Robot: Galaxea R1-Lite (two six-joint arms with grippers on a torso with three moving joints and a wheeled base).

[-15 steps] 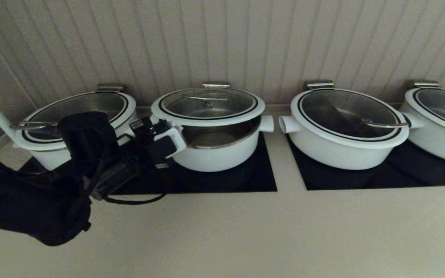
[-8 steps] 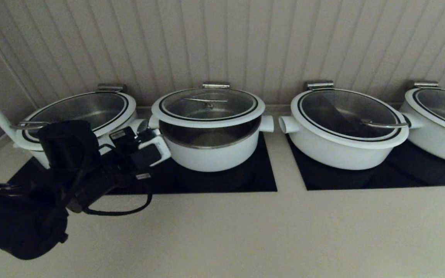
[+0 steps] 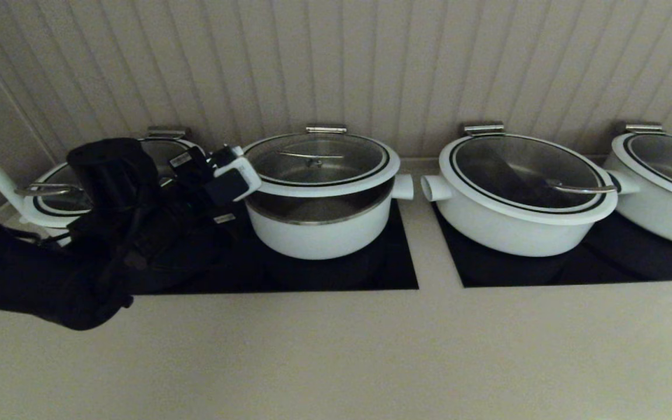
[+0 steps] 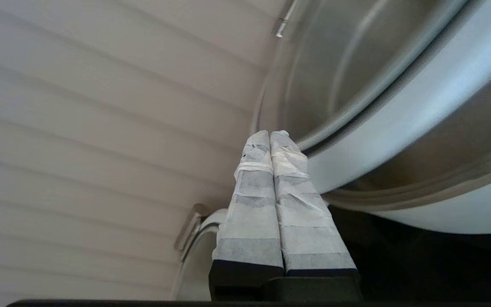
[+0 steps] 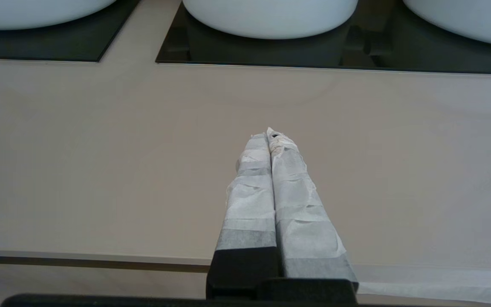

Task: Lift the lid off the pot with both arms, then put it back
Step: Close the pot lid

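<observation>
The white pot (image 3: 318, 233) is second from the left on a black hob panel. Its glass lid (image 3: 319, 160) with a white rim stands raised above the pot's steel rim, with a gap at the front. My left gripper (image 4: 270, 134) is shut and empty, its tips at the lid's white rim (image 4: 399, 123) on the lid's left side; its wrist (image 3: 228, 178) shows in the head view. My right gripper (image 5: 270, 134) is shut and empty over the bare counter, out of the head view.
Three more white lidded pots stand in the row: one at far left (image 3: 44, 213) behind my left arm, one right of centre (image 3: 517, 221), one at far right (image 3: 662, 198). A ribbed wall is close behind. The beige counter (image 3: 371, 350) lies in front.
My left arm drew back to the left from the pot's side, then rose to the lid's left rim. The lid has stayed raised.
</observation>
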